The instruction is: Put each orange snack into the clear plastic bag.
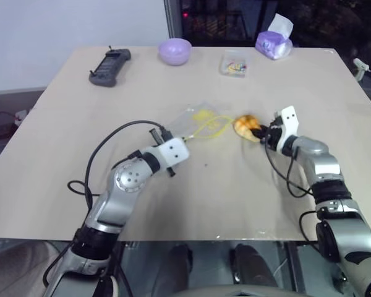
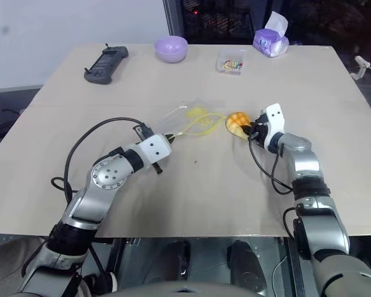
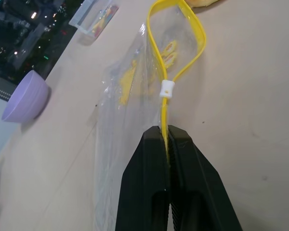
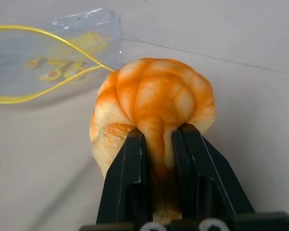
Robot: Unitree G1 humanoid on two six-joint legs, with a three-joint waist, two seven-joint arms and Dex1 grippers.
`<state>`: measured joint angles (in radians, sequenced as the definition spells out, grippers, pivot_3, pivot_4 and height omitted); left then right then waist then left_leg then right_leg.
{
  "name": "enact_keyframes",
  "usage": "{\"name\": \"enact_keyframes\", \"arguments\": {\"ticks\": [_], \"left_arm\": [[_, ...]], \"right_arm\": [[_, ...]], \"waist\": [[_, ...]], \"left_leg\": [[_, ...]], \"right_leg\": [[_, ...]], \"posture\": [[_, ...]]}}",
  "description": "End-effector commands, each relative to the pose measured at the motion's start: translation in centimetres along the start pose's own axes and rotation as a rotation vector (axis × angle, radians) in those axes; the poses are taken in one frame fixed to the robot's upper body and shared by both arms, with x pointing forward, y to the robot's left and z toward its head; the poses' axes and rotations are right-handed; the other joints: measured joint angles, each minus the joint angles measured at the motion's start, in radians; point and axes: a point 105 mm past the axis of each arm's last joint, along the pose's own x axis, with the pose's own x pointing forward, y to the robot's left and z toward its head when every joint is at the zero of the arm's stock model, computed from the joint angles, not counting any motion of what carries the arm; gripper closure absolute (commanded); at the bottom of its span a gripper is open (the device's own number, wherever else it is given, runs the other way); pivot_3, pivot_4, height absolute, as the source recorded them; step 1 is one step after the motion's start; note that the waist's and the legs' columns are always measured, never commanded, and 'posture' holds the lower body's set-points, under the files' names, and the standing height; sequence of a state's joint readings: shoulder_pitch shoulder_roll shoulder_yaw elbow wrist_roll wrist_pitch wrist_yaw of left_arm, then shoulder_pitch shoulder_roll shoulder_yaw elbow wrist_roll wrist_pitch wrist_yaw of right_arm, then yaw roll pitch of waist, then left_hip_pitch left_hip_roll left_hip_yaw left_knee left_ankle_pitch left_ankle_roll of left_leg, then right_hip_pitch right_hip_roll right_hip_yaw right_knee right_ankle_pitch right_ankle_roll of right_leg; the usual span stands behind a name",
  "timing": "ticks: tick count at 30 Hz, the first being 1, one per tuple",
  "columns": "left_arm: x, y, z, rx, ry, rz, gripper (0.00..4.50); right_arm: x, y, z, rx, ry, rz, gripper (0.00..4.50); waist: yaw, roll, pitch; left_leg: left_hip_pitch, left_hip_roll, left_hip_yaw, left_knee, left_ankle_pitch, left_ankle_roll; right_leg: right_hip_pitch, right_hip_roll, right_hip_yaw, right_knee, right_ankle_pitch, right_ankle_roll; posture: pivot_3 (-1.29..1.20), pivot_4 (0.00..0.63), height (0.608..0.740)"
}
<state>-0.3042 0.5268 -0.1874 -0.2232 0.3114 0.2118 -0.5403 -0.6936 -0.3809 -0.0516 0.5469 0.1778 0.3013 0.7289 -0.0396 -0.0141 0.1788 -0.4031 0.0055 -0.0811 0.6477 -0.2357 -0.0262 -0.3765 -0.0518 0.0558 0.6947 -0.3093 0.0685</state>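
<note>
Left tool pinches the yellow seal strip of the clear plastic bag, mouth open toward 3 o'clock. Right tool squeezes the orange snack just outside it on the desk; insertion remains.

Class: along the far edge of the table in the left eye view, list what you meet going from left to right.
Black handheld controller → lavender bowl → small clear box of colourful bits → purple tissue pack.

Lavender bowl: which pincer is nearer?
Left. The left pincer, shut on the clear plastic bag at mid-table, sits below the lavender bowl; the right pincer, squeezing the orange snack, is farther across.
</note>
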Motion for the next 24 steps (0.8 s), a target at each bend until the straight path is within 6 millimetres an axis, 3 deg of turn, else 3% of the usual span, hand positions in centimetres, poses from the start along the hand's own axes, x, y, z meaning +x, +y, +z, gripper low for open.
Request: {"name": "enact_keyframes", "arguments": {"ticks": [1,5,8,16,24], "left_arm": [[-0.1,0.9,0.6,0.015,-0.024,0.035,4.50],[-0.1,0.7,0.5,0.014,-0.024,0.030,4.50],[-0.1,0.7,0.6,0.016,-0.025,0.026,4.50],[0.0,0.3,1.2,0.015,-0.052,0.008,4.50],[0.1,-0.6,2.0,0.028,-0.107,-0.053,4.50]], "right_arm": [[-1.9,-0.2,3.3,0.018,-0.108,0.050,3.87],[-3.8,1.9,5.6,0.027,-0.175,0.219,3.87],[-4.5,4.4,5.6,0.008,-0.146,0.358,3.87],[-1.2,5.8,4.4,-0.005,-0.071,0.335,3.87],[0.6,6.1,4.3,-0.018,-0.042,0.351,3.87]], "waist": [[0.002,0.000,0.000],[-0.001,0.001,0.001],[-0.002,0.001,0.001],[-0.003,0.001,0.001],[-0.001,0.001,0.001]], "left_leg": [[-0.001,0.000,0.000,0.000,0.000,0.000],[-0.003,0.000,-0.001,0.000,0.000,0.000],[-0.004,0.000,-0.002,0.000,0.000,0.000],[-0.004,0.000,-0.002,0.001,0.000,0.000],[-0.006,-0.001,-0.005,0.001,0.000,0.000]], "right_leg": [[0.000,0.000,0.000,0.000,0.000,0.000],[-0.002,0.000,-0.001,-0.001,0.000,0.000],[-0.002,0.000,-0.002,-0.001,0.000,0.000],[-0.002,0.000,-0.003,-0.001,0.000,0.000],[-0.002,-0.001,-0.005,-0.002,0.000,0.000]], "posture": [[0.00,0.150,0.740],[0.00,0.150,0.740],[0.00,0.150,0.740],[0.00,0.150,0.740],[0.00,0.150,0.740]]}}
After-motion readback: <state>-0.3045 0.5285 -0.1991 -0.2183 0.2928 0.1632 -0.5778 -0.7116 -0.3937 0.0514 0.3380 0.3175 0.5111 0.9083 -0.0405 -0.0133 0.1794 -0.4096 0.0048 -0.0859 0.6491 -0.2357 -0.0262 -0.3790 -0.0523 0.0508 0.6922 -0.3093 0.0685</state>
